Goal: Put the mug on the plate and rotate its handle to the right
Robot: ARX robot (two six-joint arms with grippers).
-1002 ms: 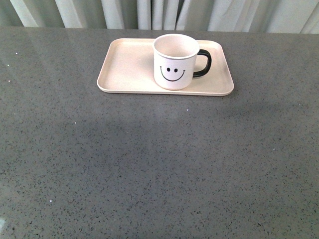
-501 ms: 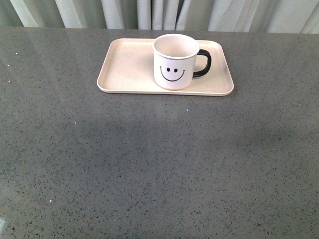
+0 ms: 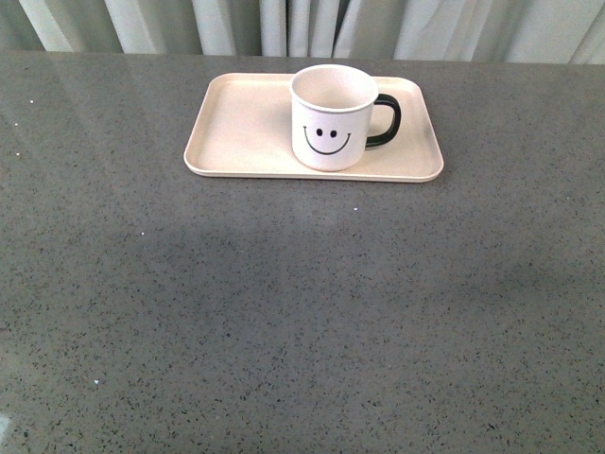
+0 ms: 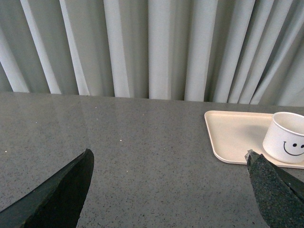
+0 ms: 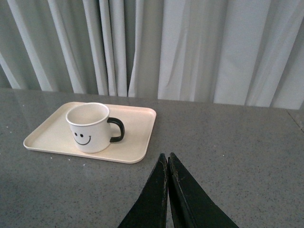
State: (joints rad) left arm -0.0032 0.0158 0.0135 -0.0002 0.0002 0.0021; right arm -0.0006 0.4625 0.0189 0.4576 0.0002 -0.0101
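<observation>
Both tools sit clear, left tool (image 4: pixel 166 190) spread open, right tool (image 5: pixel 168 164) closed empty; nothing has shifted: white smiley mug (image 3: pixel 333 116) upright on pale pink-beige rectangular plate (image 3: pixel 236 128), glossy black handle (image 3: pixel 386 121) seemingly right, task likely done.

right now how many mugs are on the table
1. The mug stands upright on the plate, right of its middle, handle pointing right. Nothing in view could hide another.
</observation>
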